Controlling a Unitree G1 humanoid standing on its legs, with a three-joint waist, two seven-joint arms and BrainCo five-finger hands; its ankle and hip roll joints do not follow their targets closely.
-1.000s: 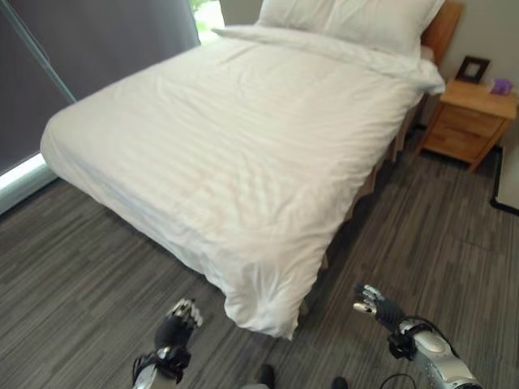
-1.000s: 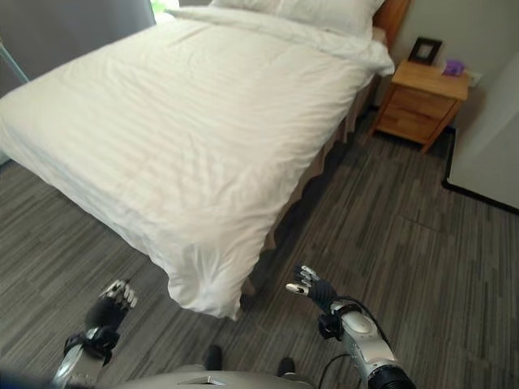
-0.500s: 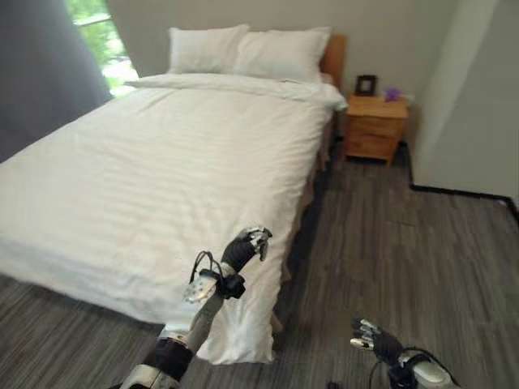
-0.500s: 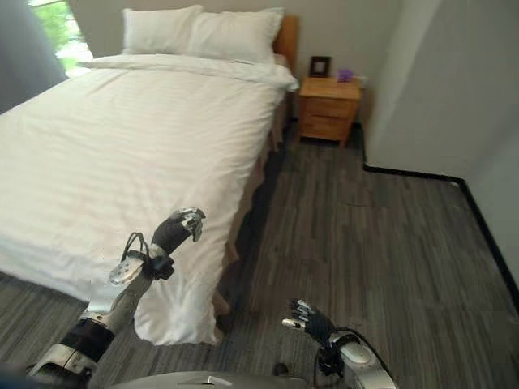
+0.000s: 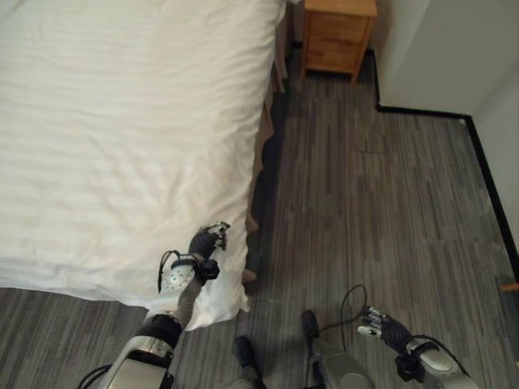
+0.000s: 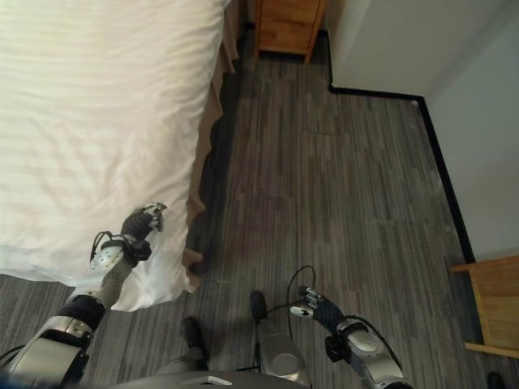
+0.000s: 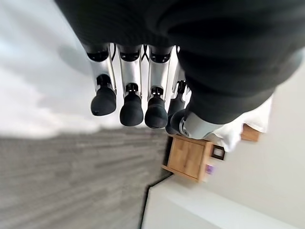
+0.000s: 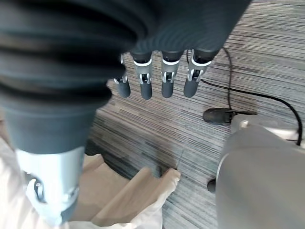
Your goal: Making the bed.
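I see the bed (image 5: pixel 97 121) covered by the white duvet (image 5: pixel 122 178), which lies smooth and hangs over the near corner down to the grey striped floor (image 5: pixel 389 203). My left hand (image 5: pixel 208 241) is raised just above the duvet's edge near that corner; its fingers (image 7: pixel 128 102) are closed and hold nothing. My right hand (image 5: pixel 378 322) is low over the floor, well apart from the bed, with fingers (image 8: pixel 164 78) loose and empty. A beige bed skirt (image 8: pixel 138 191) shows under the duvet. A wooden nightstand (image 5: pixel 339 34) stands beside the bed, at its far end, next to a white wall (image 5: pixel 438 49)
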